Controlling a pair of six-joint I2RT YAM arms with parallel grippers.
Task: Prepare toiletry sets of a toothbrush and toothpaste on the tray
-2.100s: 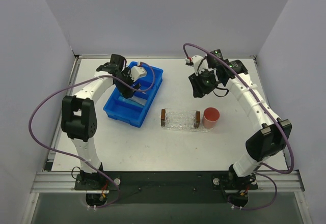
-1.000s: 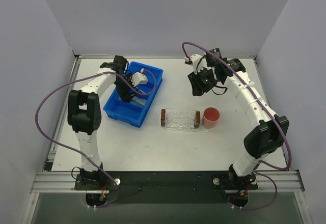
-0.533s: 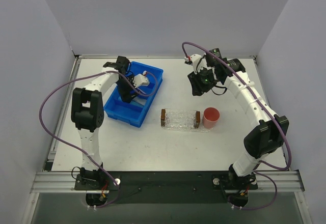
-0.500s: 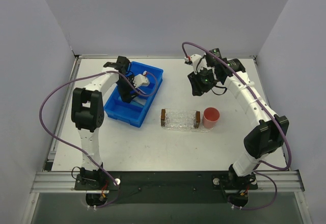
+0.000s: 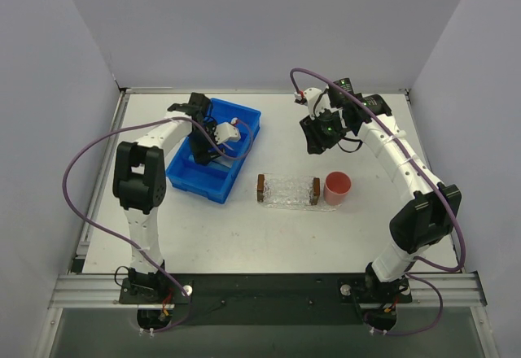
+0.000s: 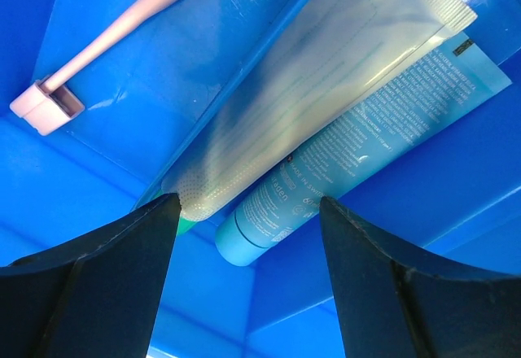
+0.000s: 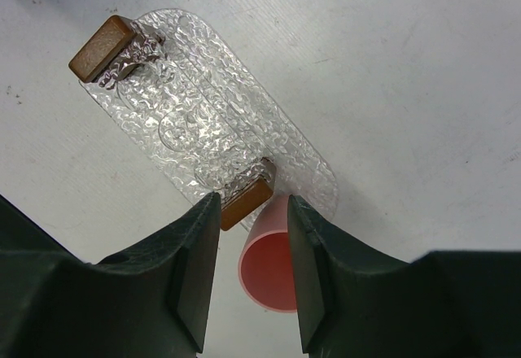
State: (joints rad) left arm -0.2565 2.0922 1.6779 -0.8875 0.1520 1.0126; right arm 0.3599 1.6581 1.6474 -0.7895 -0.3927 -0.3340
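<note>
The pink toothbrush (image 6: 122, 24) lies in the blue bin (image 5: 199, 185), in a compartment beside two toothpaste tubes. The pale grey-blue tube (image 6: 326, 81) lies partly over the brighter blue tube (image 6: 383, 130). My left gripper (image 6: 248, 211) is open, low inside the bin, with its fingers straddling the cap ends of the tubes and touching neither. In the top view it (image 5: 203, 142) is over the bin's middle. The clear glittery tray (image 7: 203, 122) lies at mid-table (image 5: 287, 190) with a brown block on each end. My right gripper (image 7: 254, 207) hangs open above the tray's right end, holding nothing.
A round pink cup (image 7: 273, 272) stands against the tray's right end (image 5: 337, 187). The blue bin has several compartments with raised dividers (image 6: 260, 49). Grey walls close in the white table on three sides.
The left arm's elbow has swung in and its gripper has settled lower in the bin over the tubes. The right arm has held still.
</note>
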